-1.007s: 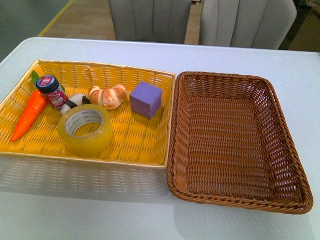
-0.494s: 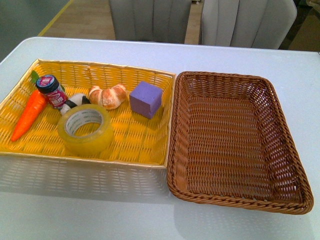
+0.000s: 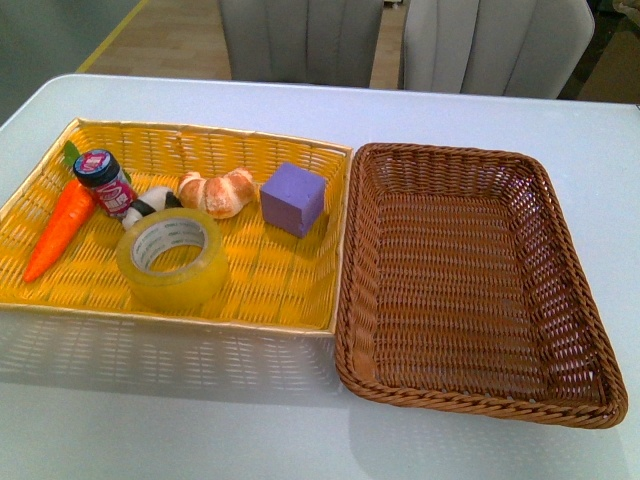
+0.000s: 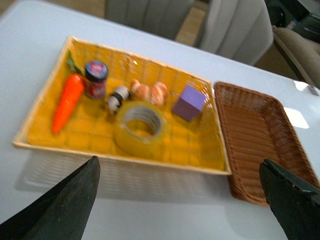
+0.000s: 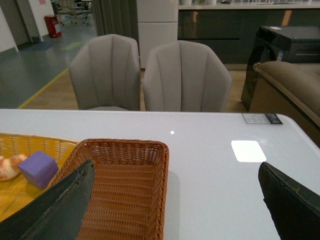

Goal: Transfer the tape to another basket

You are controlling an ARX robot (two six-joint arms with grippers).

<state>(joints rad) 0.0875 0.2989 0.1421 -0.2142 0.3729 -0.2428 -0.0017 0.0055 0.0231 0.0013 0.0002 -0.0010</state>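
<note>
The tape [image 3: 172, 258], a wide yellowish translucent roll with a white core, lies flat in the front part of the yellow woven tray [image 3: 290, 300]; the left wrist view shows the tape [image 4: 140, 128] too. To its right stands the dark brown wicker basket [image 3: 470, 160], with nothing in it; the basket [image 4: 260, 145] and basket [image 5: 150, 150] also appear in both wrist views. My left gripper [image 4: 180, 200] hangs open above the table in front of the tray, well short of the tape. Beside the brown basket my right gripper [image 5: 175, 205] is open and holds nothing. Neither arm shows in the front view.
In the yellow tray lie an orange carrot [image 3: 58, 228], a small dark-capped jar [image 3: 104, 181], a black-and-white piece [image 3: 150, 203], a croissant [image 3: 216, 192] and a purple cube [image 3: 293, 198]. Two grey chairs [image 5: 150, 75] stand behind the white table [image 3: 150, 420].
</note>
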